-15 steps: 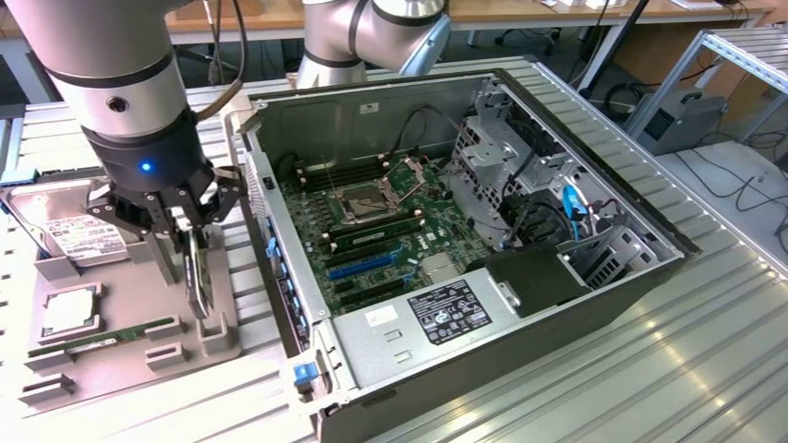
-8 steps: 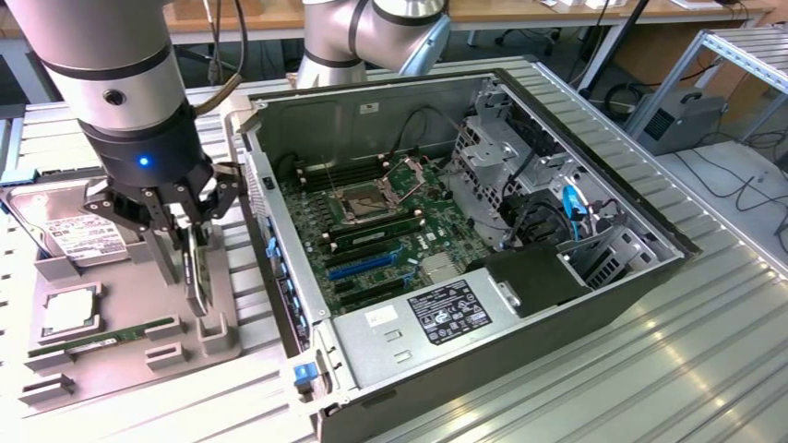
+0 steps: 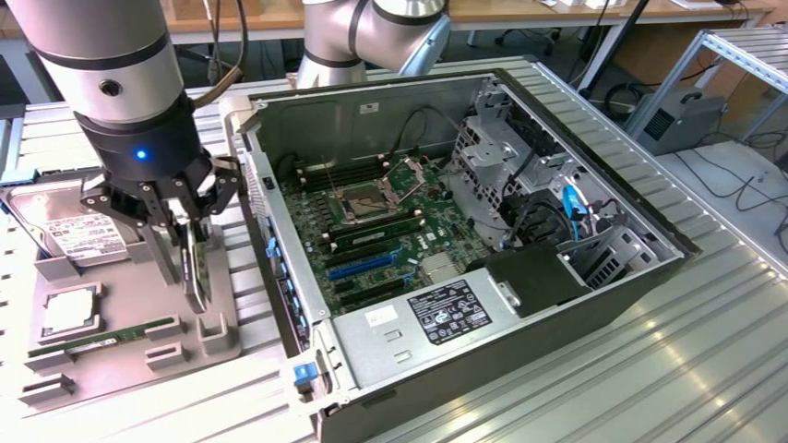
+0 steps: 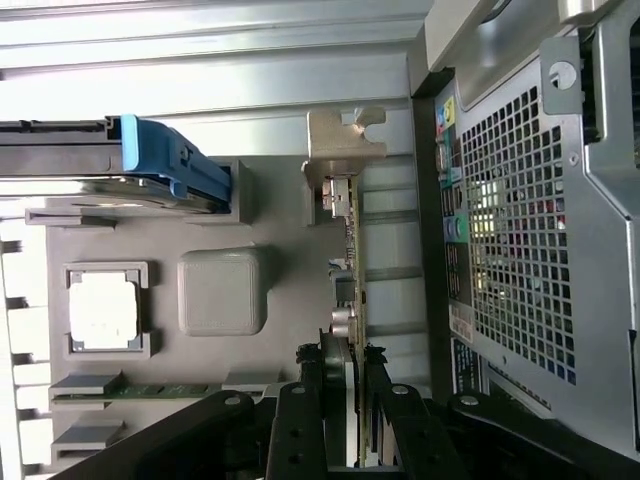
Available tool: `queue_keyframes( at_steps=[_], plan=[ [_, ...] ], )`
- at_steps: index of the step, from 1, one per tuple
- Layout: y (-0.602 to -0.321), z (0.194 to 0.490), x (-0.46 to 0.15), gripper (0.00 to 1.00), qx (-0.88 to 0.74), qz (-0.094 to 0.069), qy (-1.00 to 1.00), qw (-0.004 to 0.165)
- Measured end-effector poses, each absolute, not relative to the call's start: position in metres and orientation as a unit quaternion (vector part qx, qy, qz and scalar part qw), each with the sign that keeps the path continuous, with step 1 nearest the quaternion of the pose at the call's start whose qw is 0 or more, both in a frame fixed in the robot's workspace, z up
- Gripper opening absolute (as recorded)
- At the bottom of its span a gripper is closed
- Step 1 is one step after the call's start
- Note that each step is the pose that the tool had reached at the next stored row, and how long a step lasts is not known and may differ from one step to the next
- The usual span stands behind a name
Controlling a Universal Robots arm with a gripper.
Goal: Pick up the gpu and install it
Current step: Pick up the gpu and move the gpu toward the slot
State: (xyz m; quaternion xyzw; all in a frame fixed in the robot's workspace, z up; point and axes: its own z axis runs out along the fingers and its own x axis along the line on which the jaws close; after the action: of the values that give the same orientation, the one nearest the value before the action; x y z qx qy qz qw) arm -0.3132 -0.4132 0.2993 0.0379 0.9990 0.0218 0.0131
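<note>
This is a robotics lab: on a ribbed aluminium workbench (image 3: 689,369) sit an open black desktop computer case (image 3: 493,392) at centre and a grey moulded parts tray (image 3: 124,365) at eight o'clock, a grey robot arm (image 3: 105,55) with a black gripper (image 3: 183,268) clamps the thin dark gpu (image 3: 197,295) at nine o'clock, and a silver aluminium-profile rack (image 3: 739,46) stands at two o'clock.

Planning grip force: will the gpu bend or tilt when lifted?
Probably stiff: the gpu is a flat board standing on edge. Likely light, being thin. It might tilt, since the gripper pinches it far from the metal bracket.
</note>
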Motion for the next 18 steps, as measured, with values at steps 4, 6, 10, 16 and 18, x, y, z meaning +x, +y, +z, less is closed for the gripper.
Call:
queue_keyframes(
  at_steps=[4, 6, 10, 16, 18],
  plan=[
    [-0.413, 0.303, -0.313, 0.27, 0.038, 0.022, 0.999, 0.013],
    [-0.413, 0.304, -0.313, 0.27, 0.038, 0.022, 0.999, 0.013],
    [-0.413, 0.308, -0.313, 0.27, 0.038, 0.022, 0.999, 0.013],
    [-0.413, 0.314, -0.313, 0.27, 0.038, 0.022, 0.999, 0.013],
    [-0.413, 0.316, -0.313, 0.27, 0.038, 0.022, 0.999, 0.013]
  ],
)
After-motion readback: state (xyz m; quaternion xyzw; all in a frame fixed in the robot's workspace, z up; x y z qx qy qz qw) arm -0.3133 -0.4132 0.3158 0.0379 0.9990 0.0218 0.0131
